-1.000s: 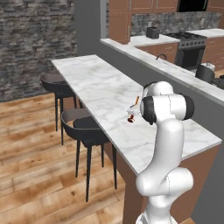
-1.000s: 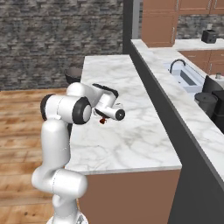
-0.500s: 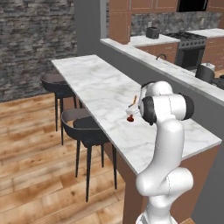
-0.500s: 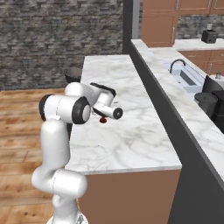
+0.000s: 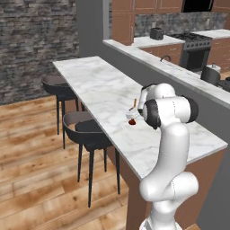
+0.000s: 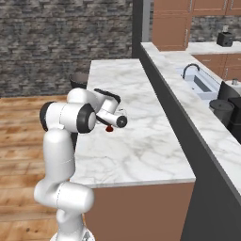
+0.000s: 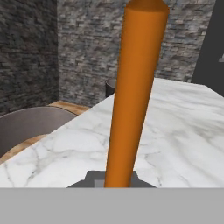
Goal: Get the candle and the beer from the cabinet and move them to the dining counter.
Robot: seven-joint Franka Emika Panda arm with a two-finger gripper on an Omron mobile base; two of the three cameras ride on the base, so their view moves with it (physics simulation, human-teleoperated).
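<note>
The candle (image 7: 131,96), a thin orange taper, stands upright between my gripper's (image 7: 117,181) fingertips, and the gripper is shut on its lower part. Its dark red holder (image 5: 132,121) sits at or just above the white marble top of the dining counter (image 5: 99,85), near the stool-side edge; I cannot tell whether it touches. From the right, the holder (image 6: 109,128) peeks out under the hand over the dining counter (image 6: 141,146). The marble of the counter (image 7: 183,122) spreads out behind the taper. The beer is out of view.
Two black stools (image 5: 87,130) (image 5: 56,83) stand along the counter's outer side, one also close in the hand view (image 7: 35,122). The grey raised back wall (image 6: 164,103) runs along the far side. Beyond it lie a sink (image 6: 197,82), a stove (image 5: 193,42) and brown wooden cabinets (image 5: 123,22).
The hand and candle have shifted only very slightly over the counter; the grip stays the same.
</note>
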